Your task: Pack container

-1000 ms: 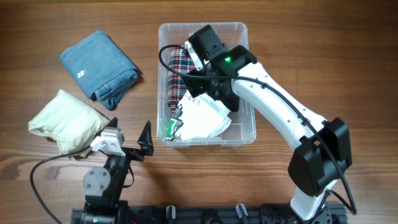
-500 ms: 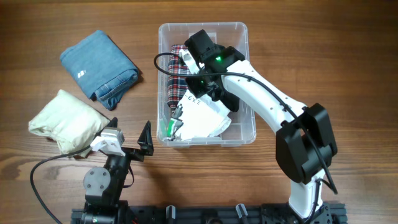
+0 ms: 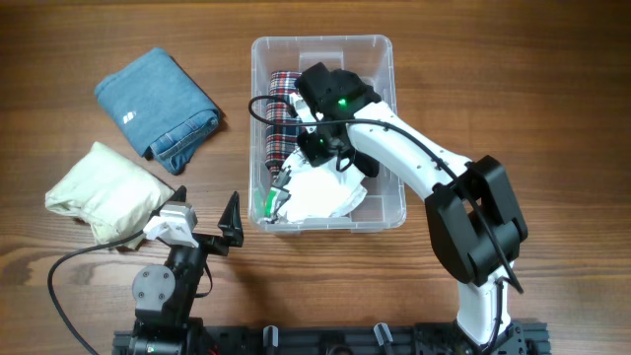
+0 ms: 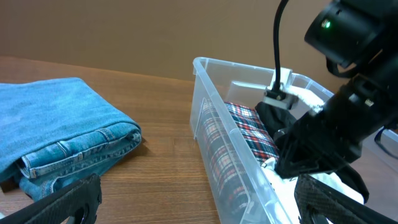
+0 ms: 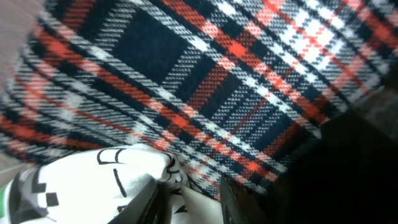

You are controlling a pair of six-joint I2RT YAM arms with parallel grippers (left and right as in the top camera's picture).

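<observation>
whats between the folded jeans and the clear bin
Only bare wooden tabletop separates the jeans from the container; the overhead view shows it, the left wrist view too.

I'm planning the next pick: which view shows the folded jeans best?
Overhead: the jeans lie whole and unobstructed, left of the container. The left wrist crops them at its edge; the right wrist shows none.

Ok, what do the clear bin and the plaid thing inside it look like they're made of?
The container: clear, glossy rigid plastic; contents show through its walls and the rim glints. The plaid garment: matte woven cloth, possibly cotton flannel; the weave's threads show in the right wrist view.
</observation>
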